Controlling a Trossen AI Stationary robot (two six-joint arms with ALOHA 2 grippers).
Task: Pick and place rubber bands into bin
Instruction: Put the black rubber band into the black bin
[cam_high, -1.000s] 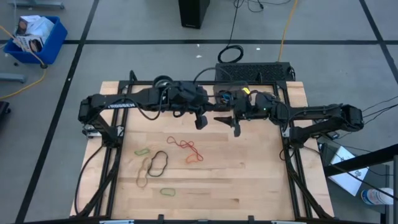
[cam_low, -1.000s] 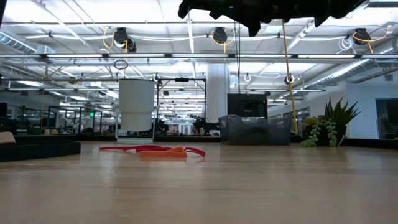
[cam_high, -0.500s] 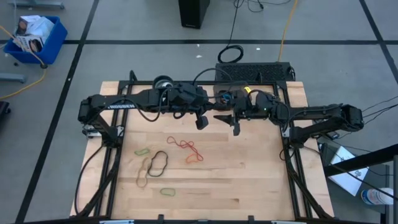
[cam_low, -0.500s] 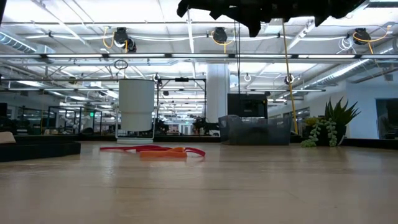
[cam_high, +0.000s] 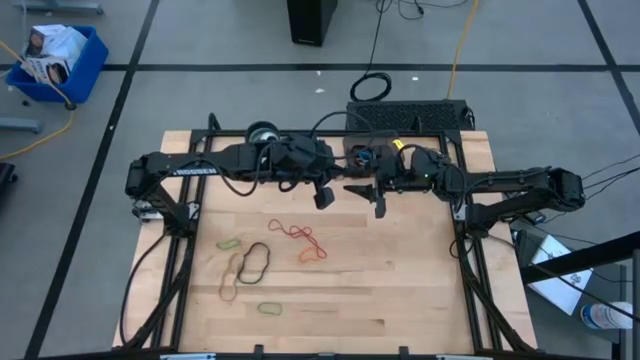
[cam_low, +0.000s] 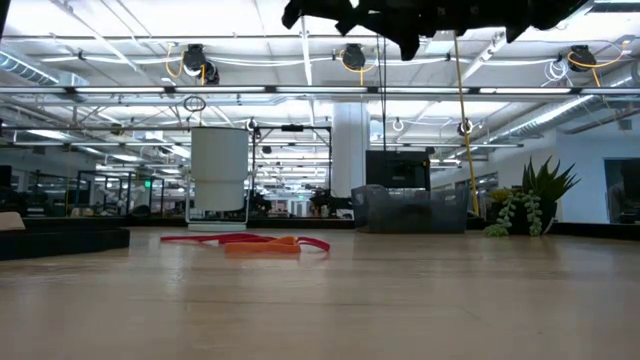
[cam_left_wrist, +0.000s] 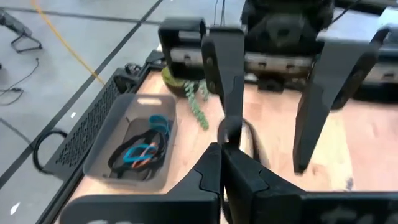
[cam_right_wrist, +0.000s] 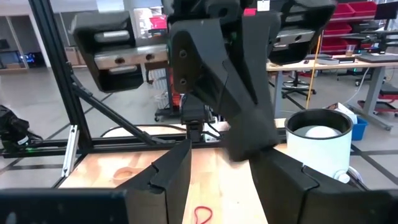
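The rubber bands (cam_high: 265, 255) lay scattered on the wooden surface (cam_high: 400, 280), toward its left half: a green one (cam_high: 229, 243), a black one (cam_high: 254, 260) against a tan one (cam_high: 229, 285), another green one (cam_high: 268, 309) nearest the front edge, and orange-red ones (cam_high: 300, 238) closest to the middle. In the low view the orange-red ones (cam_low: 250, 241) showed as a flat streak on the surface. More bands, blue and orange (cam_left_wrist: 142, 151), already sat inside the bin (cam_left_wrist: 130, 146), which my left wrist view showed near the surface's back edge, beside a small green plant (cam_left_wrist: 198, 102). In the low view the bin (cam_low: 408, 210) stood at the far side, apart from a white cylinder (cam_low: 219, 178).

My left pincer (cam_high: 322, 195) hung above the surface's middle back, its fingers (cam_left_wrist: 211, 171) pressed together with a black rubber band between them. My right pincer (cam_high: 379, 203) hung just beside it, facing it, fingers (cam_right_wrist: 171, 171) partly open and holding nothing. Both were well clear of the bands on the surface.
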